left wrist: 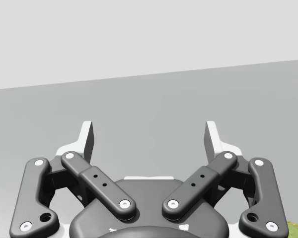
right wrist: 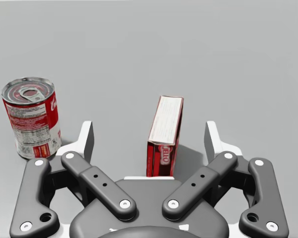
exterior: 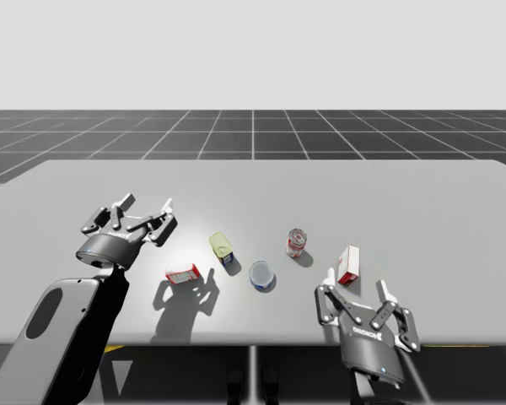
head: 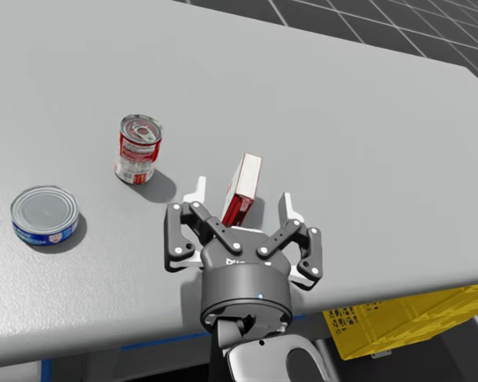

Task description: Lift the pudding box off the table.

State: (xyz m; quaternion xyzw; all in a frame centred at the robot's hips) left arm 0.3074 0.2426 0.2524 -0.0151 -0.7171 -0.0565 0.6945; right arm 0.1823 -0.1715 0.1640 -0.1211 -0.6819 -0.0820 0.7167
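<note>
The pudding box (exterior: 348,264) is a thin red box with a white face, standing upright on its narrow end near the table's front right. My right gripper (exterior: 357,283) is open just in front of it. In the head view the box (head: 245,185) rises between the two spread fingers of that gripper (head: 242,199). In the right wrist view the box (right wrist: 165,130) stands between the fingers of the right gripper (right wrist: 149,134), touching neither. My left gripper (exterior: 139,215) hovers open over bare table at the left, with nothing between its fingers (left wrist: 88,139).
A red can (exterior: 297,242) stands left of the box. A flat blue can (exterior: 262,275), a yellowish can on its side (exterior: 223,248) and a small red box (exterior: 183,273) lie mid-table. A yellow crate (head: 406,322) sits below the table's front edge.
</note>
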